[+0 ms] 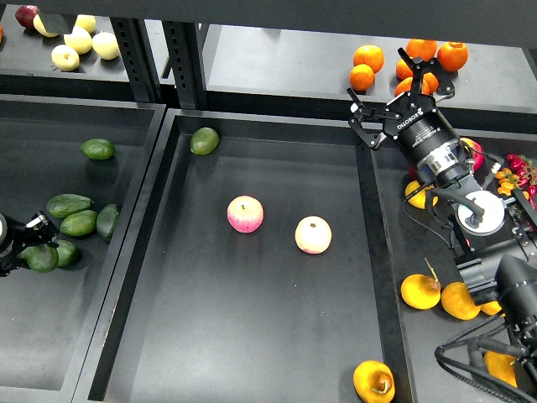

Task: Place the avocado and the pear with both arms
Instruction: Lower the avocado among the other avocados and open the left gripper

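Observation:
My left gripper (32,245) is at the far left edge, over the left tray (134,277), shut on a dark green avocado (40,258). Several other avocados (80,222) lie beside it in that tray. A yellow-orange pear (373,380) with a brown dimple lies at the front right of the middle tray (252,336). More pears (419,291) lie in the right tray. My right gripper (396,91) is open and empty at the back right, in front of the oranges (367,59) on the shelf.
Two pink-yellow apples (245,214) (313,234) lie mid-tray. A lighter green avocado (204,140) lies at the tray's back left. Pale apples (80,40) sit on the back left shelf. Shelf posts (183,50) stand behind the trays.

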Action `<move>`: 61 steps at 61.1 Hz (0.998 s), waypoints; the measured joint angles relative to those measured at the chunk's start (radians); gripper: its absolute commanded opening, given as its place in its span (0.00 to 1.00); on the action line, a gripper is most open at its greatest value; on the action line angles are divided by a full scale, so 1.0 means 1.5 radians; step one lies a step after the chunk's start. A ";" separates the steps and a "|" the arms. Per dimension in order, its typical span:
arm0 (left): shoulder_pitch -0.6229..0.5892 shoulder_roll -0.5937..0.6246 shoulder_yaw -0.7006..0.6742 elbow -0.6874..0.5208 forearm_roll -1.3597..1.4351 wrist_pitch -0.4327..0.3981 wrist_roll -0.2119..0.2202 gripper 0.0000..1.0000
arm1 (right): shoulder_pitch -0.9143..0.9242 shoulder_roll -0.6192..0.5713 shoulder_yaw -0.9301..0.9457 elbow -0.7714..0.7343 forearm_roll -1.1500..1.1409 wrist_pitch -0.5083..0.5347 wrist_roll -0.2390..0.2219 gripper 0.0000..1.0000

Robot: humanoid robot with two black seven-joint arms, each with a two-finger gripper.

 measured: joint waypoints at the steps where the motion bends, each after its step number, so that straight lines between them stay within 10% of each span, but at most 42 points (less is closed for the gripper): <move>1: 0.001 -0.001 0.000 0.003 0.000 0.000 0.000 0.22 | 0.000 0.000 0.000 0.000 0.000 0.000 0.000 1.00; 61: 0.042 -0.093 0.008 0.140 -0.009 0.000 0.000 0.24 | 0.001 0.000 -0.002 0.001 0.000 0.000 0.000 1.00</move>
